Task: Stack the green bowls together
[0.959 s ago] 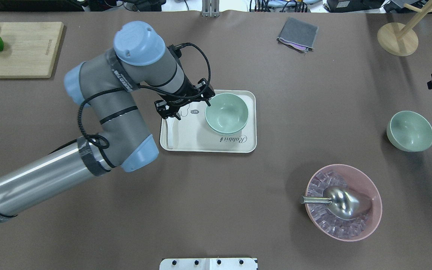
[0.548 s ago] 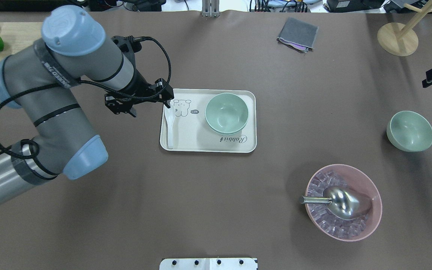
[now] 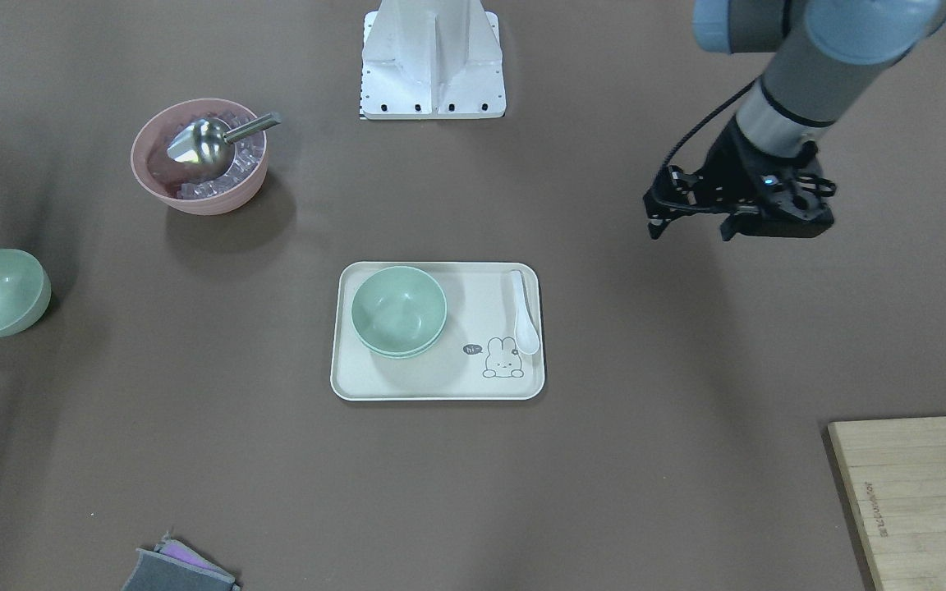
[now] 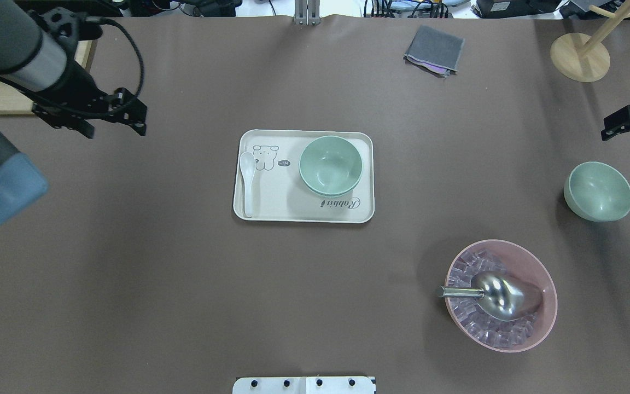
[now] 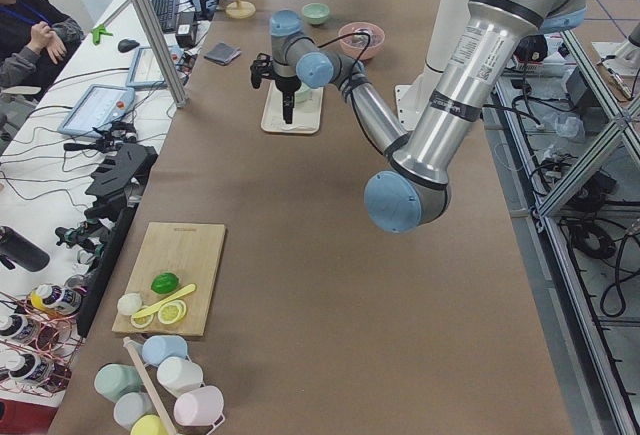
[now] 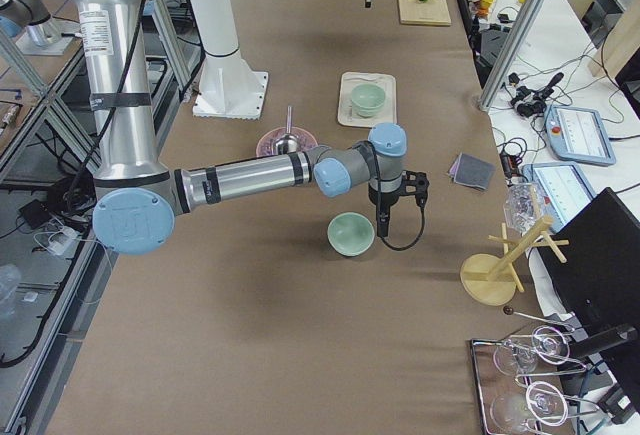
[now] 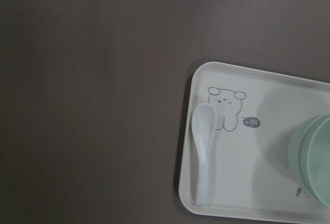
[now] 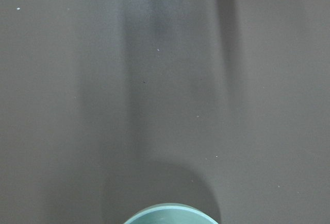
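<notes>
Mint-green ware is accounted for as follows: two green bowls [image 4: 330, 166] sit nested, one inside the other, on the cream tray [image 4: 271, 210] at frame centre in the overhead view, and their double rim is evident in the front-facing view. A third green bowl [image 4: 598, 191] stands alone on the tabletop [image 4: 184, 306] near the right edge of the frame, upright, empty and well apart from the tray. At the upper left of the frame the left gripper [image 4: 114, 130] hangs clear of the tray, jaws apart and holding nothing. At the right edge the right gripper [image 4: 628, 134] shows only in part, just above the lone bowl in the frame; its jaws appear apart and empty, with no contact visible. Assessment: one stacking step is complete and one is outstanding. The lone bowl is yet to be gripped, carried across and seated in the pair. At lower right, the pink bowl [image 4: 549, 314] with its metal scoop [image 4: 503, 295] is not involved.
</notes>
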`<state>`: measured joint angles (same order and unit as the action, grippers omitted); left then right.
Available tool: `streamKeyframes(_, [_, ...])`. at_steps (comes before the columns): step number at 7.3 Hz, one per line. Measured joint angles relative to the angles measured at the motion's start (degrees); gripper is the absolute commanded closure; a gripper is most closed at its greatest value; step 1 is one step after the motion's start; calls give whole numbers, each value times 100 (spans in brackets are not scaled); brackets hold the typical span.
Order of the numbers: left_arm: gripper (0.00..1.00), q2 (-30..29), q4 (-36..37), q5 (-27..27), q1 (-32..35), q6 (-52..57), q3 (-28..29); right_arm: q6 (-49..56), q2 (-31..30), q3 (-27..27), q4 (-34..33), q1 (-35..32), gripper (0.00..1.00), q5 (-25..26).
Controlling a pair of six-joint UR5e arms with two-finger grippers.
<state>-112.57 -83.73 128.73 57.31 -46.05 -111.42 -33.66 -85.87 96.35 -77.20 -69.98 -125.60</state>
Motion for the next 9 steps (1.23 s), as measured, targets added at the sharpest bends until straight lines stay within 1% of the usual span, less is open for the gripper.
streamKeyframes(1, [1,337,12,234,422,772,-13,-1,-99,-5,81,38,4,16])
streamKeyframes(2, [1,600,16,365,731,1342,-19,-5,-265,-42,331,76,6,25])
streamKeyframes(3, [1,746,16,460,914,1644,-19,-23,-432,-110,642,101,10,27])
streamKeyframes(4, [1,817,15,524,995,1765,-26,-52,-536,-174,837,126,15,27])
streamKeyframes(6, [1,996,6,570,1104,1999,-60,-83,-678,-276,1121,179,19,23])
streamKeyframes(7, [1,1145,9,577,1216,2344,-50,-138,-725,-453,1442,208,21,13])
streamKeyframes(9, [1,1468,17,582,1530,3087,-1,-438,-761,-859,2158,325,32,8])
